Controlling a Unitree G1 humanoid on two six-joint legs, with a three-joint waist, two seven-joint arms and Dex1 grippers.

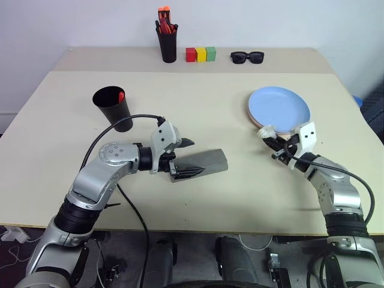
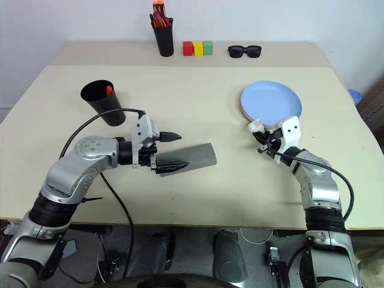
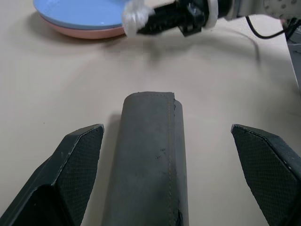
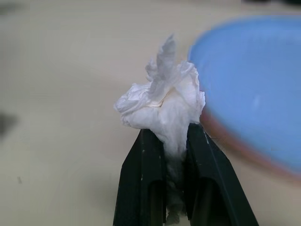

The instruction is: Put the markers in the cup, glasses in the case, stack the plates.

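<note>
Two robot arms over a beige bench (image 1: pixel 198 198), seen from above. Judging by the layout, most of the task done: blue plate (image 1: pixel 279 107) stacked on pink plate (image 3: pixel 89 32) at the right side; red marker (image 1: pixel 121 95) poking from the tall black cup (image 1: pixel 114 108) at the left; grey glasses case (image 1: pixel 201 164) lying shut in the middle. White marker and wire-frame glasses nowhere visible, perhaps already inside cup and case, not certain.

Step in hand, as a guess: tidying a stray scrap rather than a named item. Right pincer (image 1: pixel 268 135) clenched tight on a crumpled white tissue (image 4: pixel 160 101), fingers pinching its lower part, wad bulging above the tips, held just beside the near rim of the stacked plates and above the bench.

Left pincer (image 1: pixel 183 159) spread wide, grasping nothing, one finger (image 3: pixel 70 165) on either side of the near end of the case, apparently not touching it.

Next move, likely: carrying the tissue clear of the plates without brushing the rim, and a squeeze or withdrawal by the left arm at the case.

At the far edge: black pen holder (image 1: pixel 167 45) with orange-red pens, three coloured blocks (image 1: pixel 200 54), black sunglasses (image 1: pixel 247 57).
</note>
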